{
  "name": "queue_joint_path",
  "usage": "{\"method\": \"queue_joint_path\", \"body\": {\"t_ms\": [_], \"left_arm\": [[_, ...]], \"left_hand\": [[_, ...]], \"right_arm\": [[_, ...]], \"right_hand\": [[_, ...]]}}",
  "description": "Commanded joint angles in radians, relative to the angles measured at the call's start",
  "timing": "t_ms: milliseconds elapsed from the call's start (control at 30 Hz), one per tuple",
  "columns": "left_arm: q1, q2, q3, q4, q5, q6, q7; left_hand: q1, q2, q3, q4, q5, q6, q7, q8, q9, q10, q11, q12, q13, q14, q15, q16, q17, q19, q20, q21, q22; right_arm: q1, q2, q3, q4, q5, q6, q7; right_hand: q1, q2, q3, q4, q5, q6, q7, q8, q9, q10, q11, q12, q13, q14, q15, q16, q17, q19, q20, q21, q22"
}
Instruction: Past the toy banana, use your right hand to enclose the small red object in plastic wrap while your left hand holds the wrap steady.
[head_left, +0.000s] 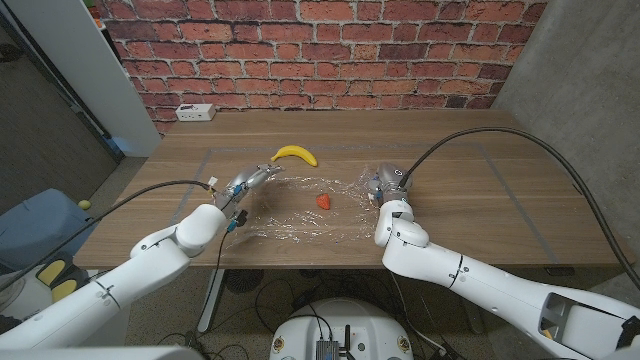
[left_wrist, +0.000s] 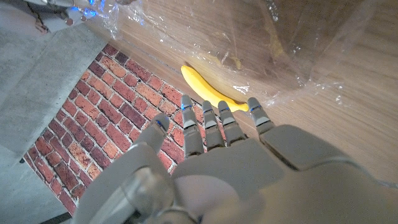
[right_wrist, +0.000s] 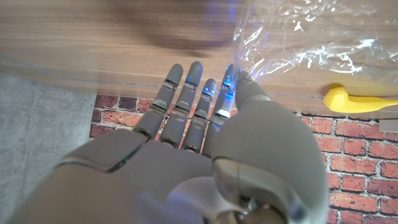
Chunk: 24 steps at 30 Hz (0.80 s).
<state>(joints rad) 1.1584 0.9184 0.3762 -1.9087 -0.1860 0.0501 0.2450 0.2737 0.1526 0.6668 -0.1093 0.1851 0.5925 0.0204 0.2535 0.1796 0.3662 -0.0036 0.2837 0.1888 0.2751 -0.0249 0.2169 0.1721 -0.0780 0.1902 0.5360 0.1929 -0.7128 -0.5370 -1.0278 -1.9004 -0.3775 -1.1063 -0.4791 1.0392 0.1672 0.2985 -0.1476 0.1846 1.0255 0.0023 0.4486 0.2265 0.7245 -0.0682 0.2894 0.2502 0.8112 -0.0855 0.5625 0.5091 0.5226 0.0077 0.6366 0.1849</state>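
The clear plastic wrap (head_left: 300, 208) is hard to make out on the wooden table (head_left: 480, 200); its edges are only glints. The small red object (head_left: 324, 201) lies on it, between the hands, with the toy banana (head_left: 295, 153) behind. The left hand (head_left: 247, 183) hovers over the wrap's left edge, fingers straight and apart. The right hand (head_left: 385, 184) has wrap bunched around it; I cannot tell if it grips. A white box (head_left: 196, 112) sits by the brick wall (head_left: 320, 50).
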Motion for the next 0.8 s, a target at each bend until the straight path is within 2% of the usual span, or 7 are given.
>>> {"method": "queue_joint_path", "body": {"t_ms": [33,200,433,500,533,633,800], "left_arm": [[0.014,0.113,0.053,-0.226,0.304,0.378,0.063],[0.010,0.141,0.093,-0.304,0.412,0.528,0.052],[0.018,0.147,0.100,-0.333,0.442,0.591,0.038],[0.026,0.148,0.096,-0.334,0.443,0.596,0.044],[0.031,0.149,0.090,-0.335,0.437,0.594,0.045],[0.042,0.150,0.084,-0.336,0.438,0.605,0.052],[0.061,0.156,0.063,-0.339,0.415,0.618,0.052]], "left_hand": [[0.038,0.007,0.022,-0.033,0.015,0.094,0.019,0.007,0.004,0.073,0.003,0.012,0.002,0.073,-0.010,0.015,0.006,0.017,-0.006,0.008,0.004],[0.055,-0.002,0.024,-0.049,0.023,0.139,0.018,-0.004,0.004,0.155,-0.015,0.025,0.003,0.144,-0.023,0.031,0.009,0.023,-0.019,0.008,0.005],[0.059,-0.010,0.025,-0.054,0.024,0.157,0.024,-0.006,0.004,0.174,-0.012,0.026,0.003,0.160,-0.029,0.031,0.007,0.021,-0.024,0.007,0.006],[0.061,-0.011,0.026,-0.055,0.024,0.161,0.026,-0.007,0.004,0.177,-0.012,0.025,0.003,0.161,-0.029,0.029,0.006,0.020,-0.026,0.006,0.006],[0.062,-0.013,0.027,-0.056,0.024,0.162,0.026,-0.009,0.004,0.178,0.002,0.024,0.003,0.162,-0.029,0.027,0.006,0.021,-0.026,0.006,0.006],[0.063,-0.014,0.028,-0.056,0.024,0.164,0.026,-0.012,0.004,0.177,0.018,0.020,0.004,0.164,-0.031,0.025,0.005,0.030,-0.029,0.010,0.006],[0.063,0.002,0.039,-0.045,0.025,0.110,0.025,-0.044,0.005,0.158,0.028,0.004,0.005,0.148,-0.024,0.011,0.007,0.038,-0.019,0.012,0.007]], "right_arm": [[0.051,-0.014,-0.067,-0.077,-0.054,-0.057,0.074],[0.084,-0.021,-0.094,-0.116,-0.056,-0.091,0.127],[0.103,-0.018,-0.093,-0.156,-0.018,-0.093,0.169],[0.088,-0.014,-0.068,-0.165,0.004,-0.073,0.166],[0.079,-0.014,-0.052,-0.171,0.018,-0.059,0.166],[0.053,-0.013,-0.006,-0.187,0.062,-0.020,0.166],[0.001,-0.005,0.078,-0.206,0.140,0.054,0.155]], "right_hand": [[0.034,-0.010,0.006,-0.009,-0.005,0.002,0.010,0.014,-0.007,0.052,-0.001,0.008,0.021,0.093,-0.128,0.135,0.123,0.034,-0.005,0.030,0.010],[0.058,-0.018,0.003,-0.014,-0.004,0.014,0.018,0.023,-0.011,0.108,0.005,0.015,0.042,0.160,-0.131,0.263,0.246,0.073,0.001,0.069,0.018],[0.080,-0.035,-0.007,-0.018,0.000,0.027,0.034,0.035,-0.004,0.166,0.032,0.025,0.064,0.215,-0.133,0.359,0.318,0.127,0.008,0.117,0.025],[0.084,-0.039,-0.009,-0.019,0.001,0.031,0.038,0.040,0.001,0.174,0.030,0.027,0.069,0.225,-0.133,0.374,0.325,0.136,0.008,0.127,0.027],[0.085,-0.040,-0.010,-0.019,0.001,0.031,0.038,0.040,0.002,0.175,0.030,0.027,0.069,0.226,-0.133,0.376,0.325,0.137,0.010,0.128,0.027],[0.090,-0.041,-0.012,-0.018,0.002,0.029,0.038,0.043,0.007,0.185,0.032,0.028,0.075,0.231,-0.132,0.389,0.328,0.147,0.014,0.140,0.028],[0.093,-0.039,-0.014,-0.017,0.004,0.026,0.044,0.045,0.013,0.188,0.035,0.027,0.079,0.238,-0.132,0.397,0.326,0.163,0.017,0.152,0.029]]}}
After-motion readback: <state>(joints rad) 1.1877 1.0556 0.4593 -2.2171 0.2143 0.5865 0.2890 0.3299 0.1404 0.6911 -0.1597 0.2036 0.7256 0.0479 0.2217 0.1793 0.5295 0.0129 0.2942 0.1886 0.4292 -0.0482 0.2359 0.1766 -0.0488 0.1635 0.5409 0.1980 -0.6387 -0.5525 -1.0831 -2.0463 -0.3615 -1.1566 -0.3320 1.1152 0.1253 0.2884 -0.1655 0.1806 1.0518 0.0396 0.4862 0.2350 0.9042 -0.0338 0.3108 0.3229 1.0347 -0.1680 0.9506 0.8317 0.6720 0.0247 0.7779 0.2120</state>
